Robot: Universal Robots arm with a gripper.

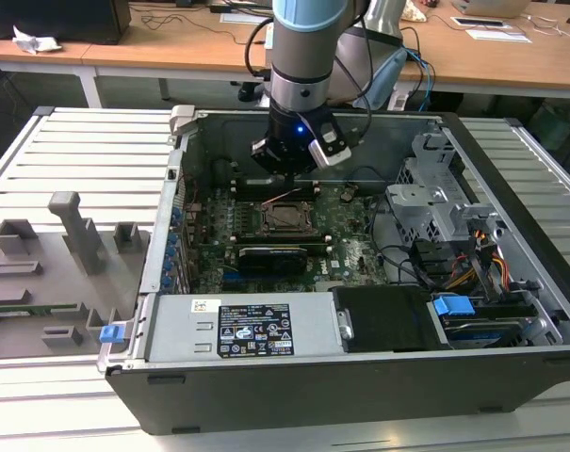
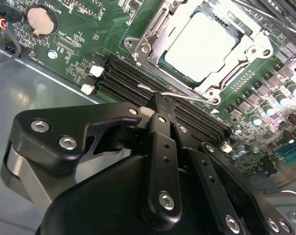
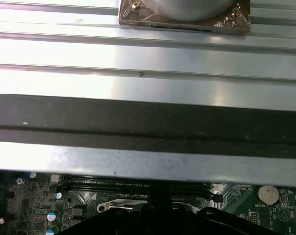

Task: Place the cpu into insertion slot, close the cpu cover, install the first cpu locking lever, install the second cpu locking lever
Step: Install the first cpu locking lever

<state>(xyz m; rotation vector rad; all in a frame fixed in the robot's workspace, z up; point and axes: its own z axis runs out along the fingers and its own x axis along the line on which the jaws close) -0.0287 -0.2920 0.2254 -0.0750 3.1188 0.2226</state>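
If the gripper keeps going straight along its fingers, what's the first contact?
Likely the thin wire locking lever at the near edge of the cpu cover: the gripper tip sits right at it in the second wrist view. Depth is unclear; the black memory slots lie just beneath.

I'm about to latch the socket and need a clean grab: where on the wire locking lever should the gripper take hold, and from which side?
Probably the lever's free hooked end beside the memory slots, approached from above on that side. There the wire stands clear of the cpu cover; the gripper sits right by it.
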